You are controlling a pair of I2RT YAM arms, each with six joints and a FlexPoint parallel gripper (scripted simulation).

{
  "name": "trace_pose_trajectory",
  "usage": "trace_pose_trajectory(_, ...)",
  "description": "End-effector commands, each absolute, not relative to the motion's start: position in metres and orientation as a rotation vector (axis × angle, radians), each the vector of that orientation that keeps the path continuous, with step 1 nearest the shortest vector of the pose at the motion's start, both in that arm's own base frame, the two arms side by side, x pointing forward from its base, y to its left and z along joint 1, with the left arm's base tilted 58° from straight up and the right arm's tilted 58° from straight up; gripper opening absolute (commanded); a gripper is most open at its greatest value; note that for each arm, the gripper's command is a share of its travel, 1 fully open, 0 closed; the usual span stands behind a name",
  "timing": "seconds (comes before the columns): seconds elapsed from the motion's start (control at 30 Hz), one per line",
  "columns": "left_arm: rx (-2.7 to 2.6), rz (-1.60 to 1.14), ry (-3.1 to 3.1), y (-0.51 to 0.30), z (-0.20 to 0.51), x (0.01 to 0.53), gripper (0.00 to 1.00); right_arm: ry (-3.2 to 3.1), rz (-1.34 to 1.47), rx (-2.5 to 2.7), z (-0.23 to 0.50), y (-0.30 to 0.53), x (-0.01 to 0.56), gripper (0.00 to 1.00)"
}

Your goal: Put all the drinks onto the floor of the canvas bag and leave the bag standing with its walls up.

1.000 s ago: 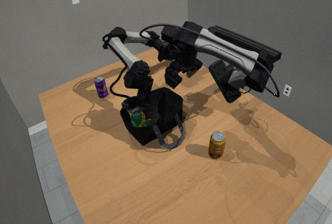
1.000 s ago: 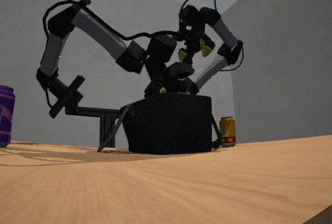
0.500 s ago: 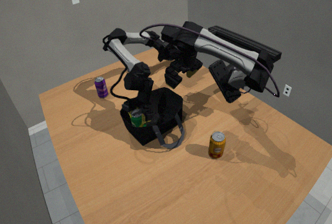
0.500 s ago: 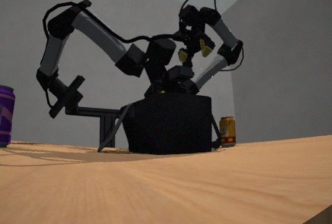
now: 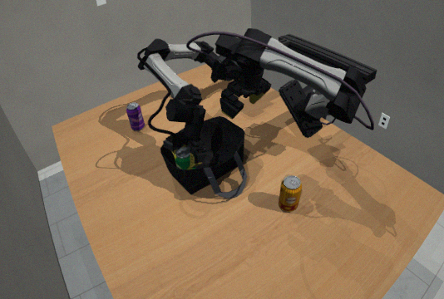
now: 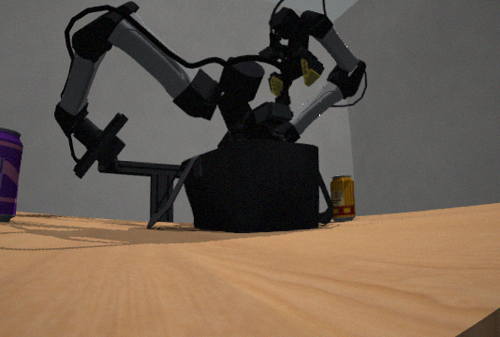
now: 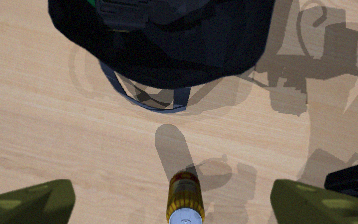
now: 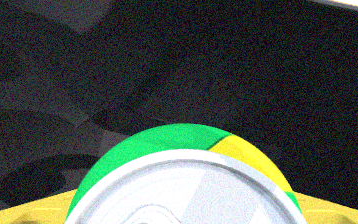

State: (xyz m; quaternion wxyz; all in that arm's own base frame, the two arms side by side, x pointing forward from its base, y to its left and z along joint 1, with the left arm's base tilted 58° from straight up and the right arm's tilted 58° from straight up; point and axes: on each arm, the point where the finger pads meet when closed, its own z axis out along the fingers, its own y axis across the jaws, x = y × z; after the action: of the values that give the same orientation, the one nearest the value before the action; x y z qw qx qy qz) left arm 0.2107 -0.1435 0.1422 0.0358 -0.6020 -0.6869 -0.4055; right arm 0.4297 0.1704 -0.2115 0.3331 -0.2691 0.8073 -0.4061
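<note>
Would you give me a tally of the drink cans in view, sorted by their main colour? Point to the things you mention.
Purple: 1, the purple can point(image 5: 135, 117) point(image 6: 9, 175)
Orange: 1, the orange can point(image 5: 289, 194) point(image 6: 343, 198) point(image 7: 185, 197)
Green with yellow: 1, the green can point(image 5: 183, 160) point(image 8: 180, 137), in the bag point(image 5: 230, 132) point(image 6: 257, 189) point(image 7: 205, 55) point(image 8: 280, 75)
Total: 3

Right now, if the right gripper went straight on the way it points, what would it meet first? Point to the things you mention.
Inside the canvas bag point(image 5: 191, 178) point(image 6: 257, 189) point(image 7: 205, 50) point(image 8: 280, 75), probably its floor, touched first by the green can point(image 5: 183, 160) point(image 7: 91, 2) point(image 8: 180, 137) it holds; depth is unclear.
</note>
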Motion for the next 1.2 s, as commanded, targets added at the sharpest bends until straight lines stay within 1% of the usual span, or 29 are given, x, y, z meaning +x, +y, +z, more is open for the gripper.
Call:
trace_pose_trajectory(0.0, -1.871, -1.229, -2.142, -0.153, 0.148, 0.207, 1.0, 2.083, -0.989, -0.68, -0.206, 0.18, 0.441, 0.67)
trace_pose_trajectory(0.03, -1.871, -1.229, -2.142, -0.153, 0.148, 0.207, 1.0, 2.078, -0.986, -0.704, -0.209, 0.185, 0.436, 0.67)
trace_pose_trajectory(0.1, -1.871, -1.229, -2.142, -0.153, 0.148, 0.207, 1.0, 2.048, -0.937, -0.676, -0.195, 0.207, 0.444, 0.67)
trace_pose_trajectory(0.2, -1.871, -1.229, -2.142, -0.153, 0.148, 0.207, 1.0, 2.046, -0.944, -0.682, -0.194, 0.206, 0.445, 0.67)
trace_pose_trajectory(0.23, -1.871, -1.229, -2.142, -0.153, 0.148, 0.207, 1.0, 2.065, -0.962, -0.672, -0.2, 0.195, 0.442, 0.67)
trace_pose_trajectory(0.27, -1.871, -1.229, -2.142, -0.153, 0.148, 0.207, 1.0, 2.049, -0.951, -0.682, -0.195, 0.204, 0.444, 0.84)
trace_pose_trajectory(0.4, -1.871, -1.229, -2.142, -0.153, 0.148, 0.207, 1.0, 2.066, -0.971, -0.673, -0.197, 0.192, 0.445, 0.84)
trace_pose_trajectory(0.8, -1.871, -1.229, -2.142, -0.153, 0.148, 0.207, 1.0, 2.065, -0.97, -0.669, -0.197, 0.193, 0.445, 0.84)
trace_pose_trajectory(0.83, -1.871, -1.229, -2.142, -0.153, 0.148, 0.207, 1.0, 2.065, -0.97, -0.67, -0.197, 0.193, 0.445, 0.86)
trace_pose_trajectory(1.17, -1.871, -1.229, -2.142, -0.153, 0.148, 0.207, 1.0, 2.065, -0.97, -0.67, -0.197, 0.193, 0.445, 0.86)
